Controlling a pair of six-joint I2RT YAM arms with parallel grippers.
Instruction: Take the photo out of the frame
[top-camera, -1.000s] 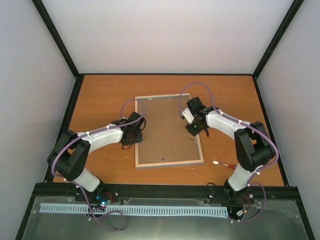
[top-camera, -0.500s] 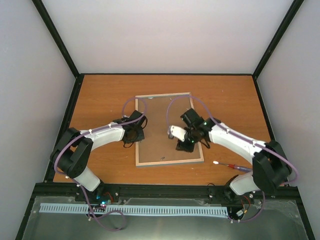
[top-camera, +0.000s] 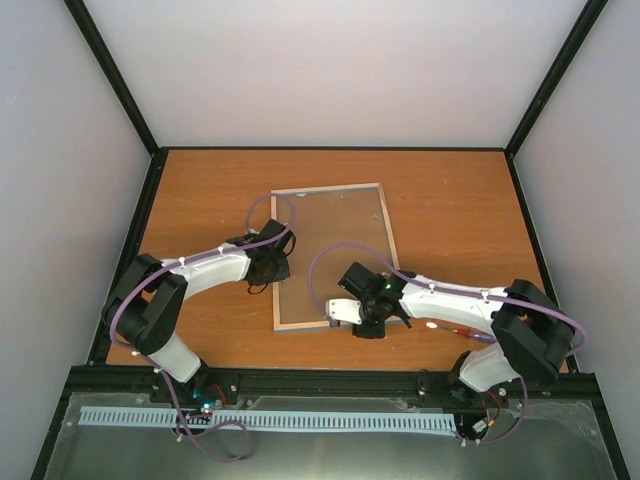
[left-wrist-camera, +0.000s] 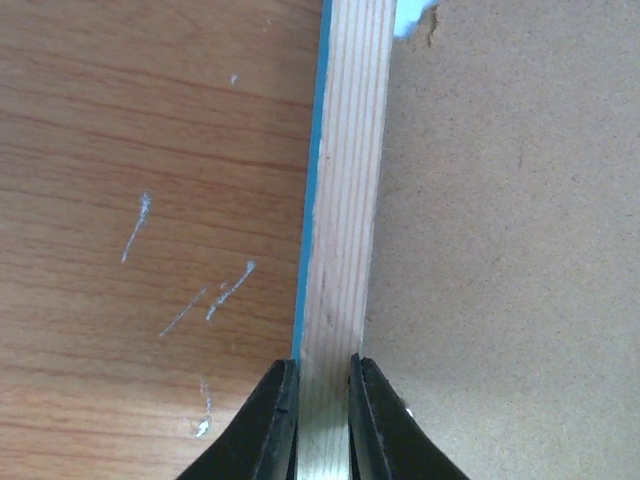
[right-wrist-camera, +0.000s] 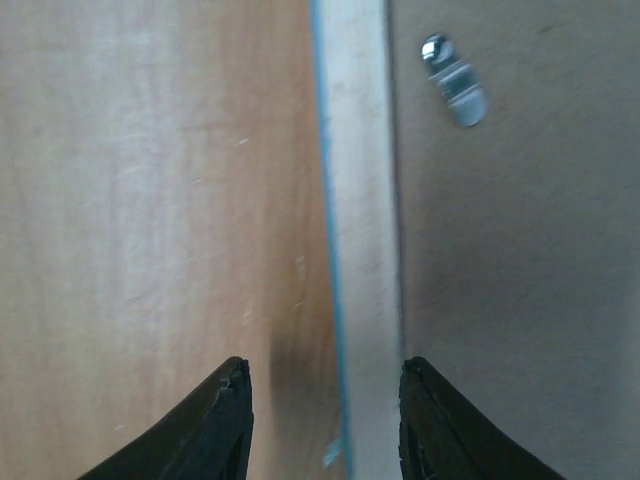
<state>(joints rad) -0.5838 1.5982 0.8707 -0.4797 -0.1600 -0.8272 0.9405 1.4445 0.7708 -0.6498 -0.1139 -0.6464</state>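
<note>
White walls and black corner posts close in an orange-brown wooden table (top-camera: 200, 200). The frame (top-camera: 335, 235) lies flat near the middle of the table, back upward. Its long sides run away from the arms, a little skewed. Pale wood rails edge a brown backing board (left-wrist-camera: 500, 250), and a thin light-blue line shows along the outer side of the rail in both wrist views. The photo cannot be seen, because the board covers the whole opening.

The left gripper (top-camera: 272, 268) is clenched on the frame's left rail, roughly halfway along it. In the left wrist view its two black fingers (left-wrist-camera: 275, 425) pinch the pale wood from both sides, one against the blue outer edge and the other on the board side. A few pale scratches (left-wrist-camera: 225, 295) mark the table just beside that rail.

The right gripper (top-camera: 368, 318) is at the frame's near rail, with its jaws apart and holding nothing. In the blurred right wrist view the rail runs between the two fingertips, one over bare table and the other at the board's margin. Whether either fingertip touches the wood cannot be told. A small silver turn clip (right-wrist-camera: 455, 85) sits on the board just beside the rail, farther along from the fingers. The right arm (top-camera: 450, 300) stretches low across the near right of the table and hides the frame's near right corner.
</note>
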